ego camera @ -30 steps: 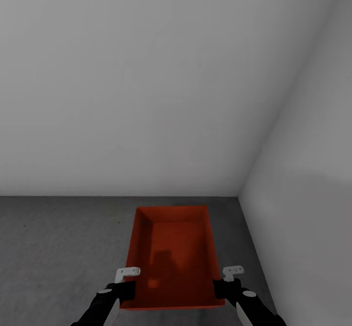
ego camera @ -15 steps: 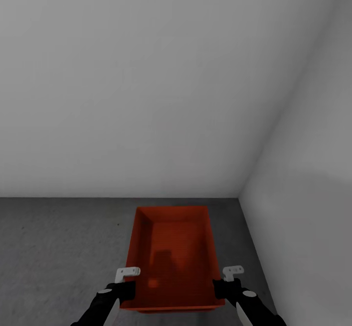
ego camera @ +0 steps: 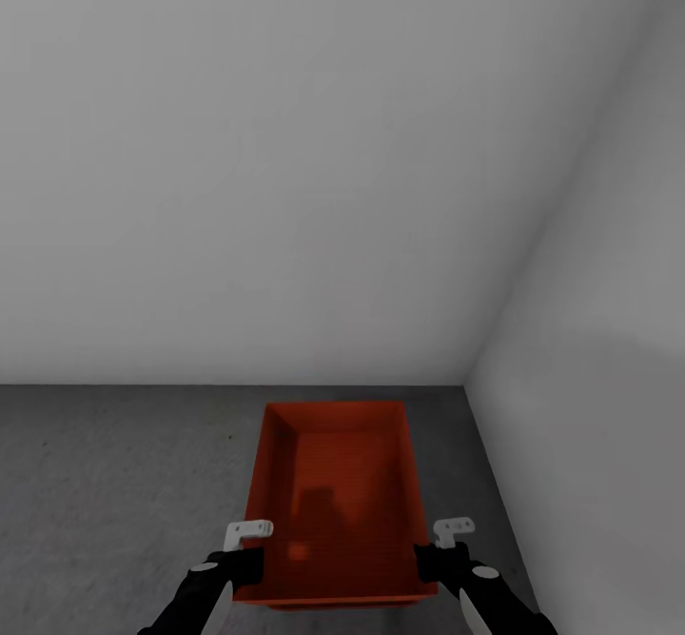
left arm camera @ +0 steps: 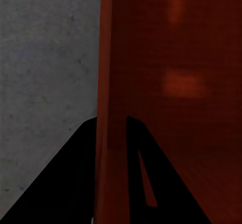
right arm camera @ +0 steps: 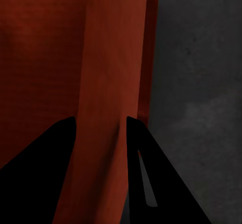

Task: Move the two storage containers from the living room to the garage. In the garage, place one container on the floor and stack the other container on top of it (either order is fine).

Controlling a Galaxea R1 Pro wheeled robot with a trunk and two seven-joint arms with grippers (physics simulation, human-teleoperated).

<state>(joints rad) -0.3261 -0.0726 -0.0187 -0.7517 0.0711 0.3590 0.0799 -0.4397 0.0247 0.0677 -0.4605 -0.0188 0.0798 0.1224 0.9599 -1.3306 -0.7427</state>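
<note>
The red-orange rectangular plastic storage container [ego camera: 335,502], stiff and probably light, hung at six o'clock, its side walls pinched shut between the left gripper [ego camera: 249,551] and right gripper [ego camera: 430,551].

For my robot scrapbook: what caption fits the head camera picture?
Both grippers, left and right, clamp the red-orange plastic bin's side walls above grey concrete floor.

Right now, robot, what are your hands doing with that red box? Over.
Left end effector shut on red-orange rectangular plastic bin, left wall. Right end effector shut on right wall. Dark grey concrete floor beneath; pale grey corner walls close ahead.
</note>
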